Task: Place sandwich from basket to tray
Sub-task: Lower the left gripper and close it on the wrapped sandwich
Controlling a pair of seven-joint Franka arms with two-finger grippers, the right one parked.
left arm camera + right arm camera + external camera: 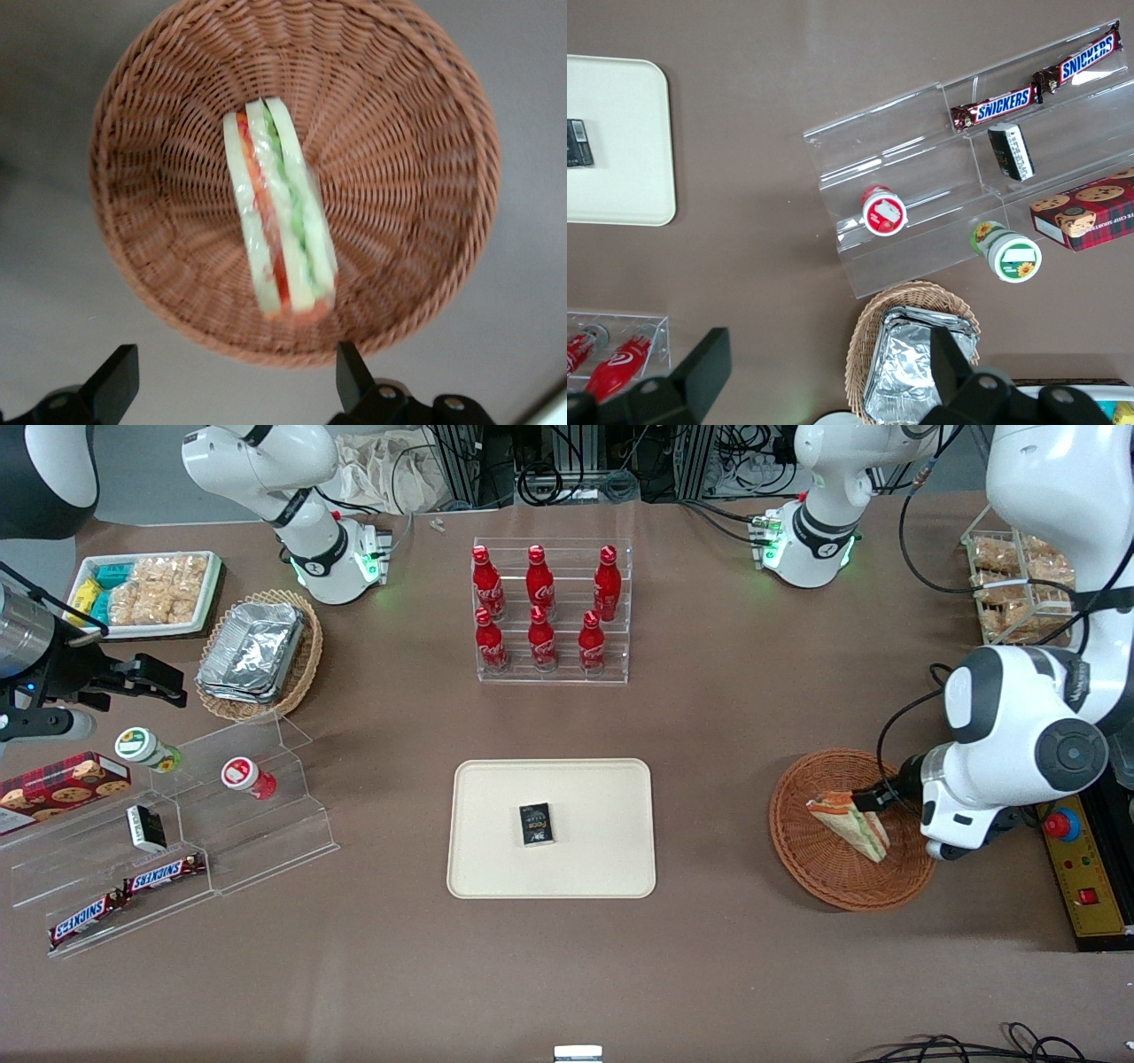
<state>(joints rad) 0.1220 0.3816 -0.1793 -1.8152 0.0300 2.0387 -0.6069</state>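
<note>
while the sandwich (279,217) lay in the basket (416,133), well apart from the tray (496,850), the gripper (237,379) hovered above it, fingers (353,372) spread, holding nothing.

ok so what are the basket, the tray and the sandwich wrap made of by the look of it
Basket: woven wicker or rattan look, reddish-brown, ribbed weave visible. Tray: likely matte plastic, smooth cream surface with low moulded rim. Sandwich: clear glossy film, probably plastic, filling showing through. The gripper hovers above the basket, fingers open.
</note>
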